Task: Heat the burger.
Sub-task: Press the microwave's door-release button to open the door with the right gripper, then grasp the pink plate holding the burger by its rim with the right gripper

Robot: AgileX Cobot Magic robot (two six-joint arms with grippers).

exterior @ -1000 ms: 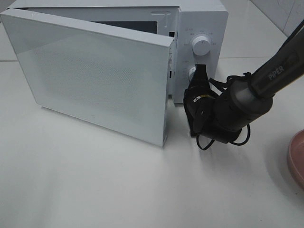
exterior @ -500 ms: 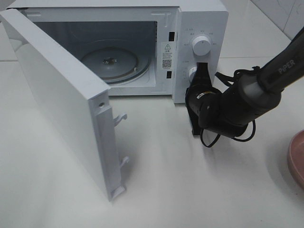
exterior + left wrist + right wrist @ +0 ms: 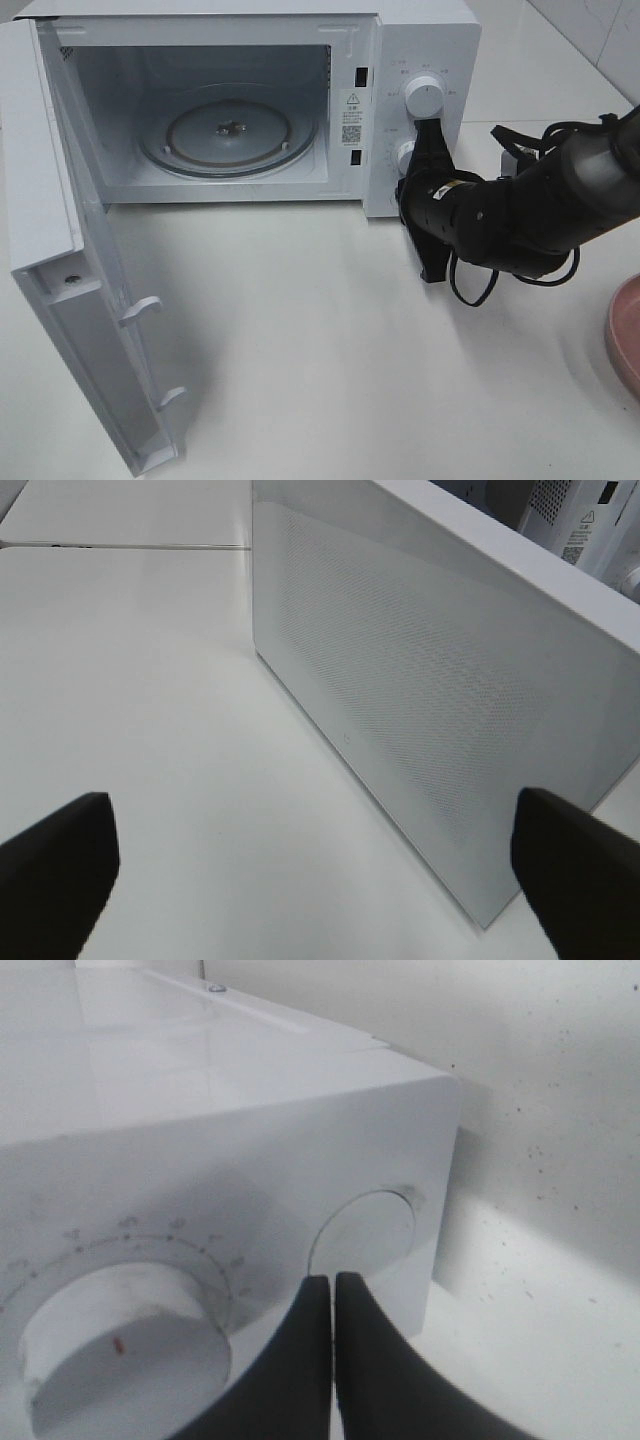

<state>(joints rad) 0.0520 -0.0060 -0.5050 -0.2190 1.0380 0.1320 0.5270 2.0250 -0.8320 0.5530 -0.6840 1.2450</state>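
burger unseen; one open microwave (image 3: 420, 40), two knobs (image 3: 425, 98).

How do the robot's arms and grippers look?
The right arm is a thick, glossy dark-grey tube with loose black cables looped around its wrist. The right gripper has slim, tapering black fingers. The left gripper shows two blunt matte black fingers; its arm is unseen.
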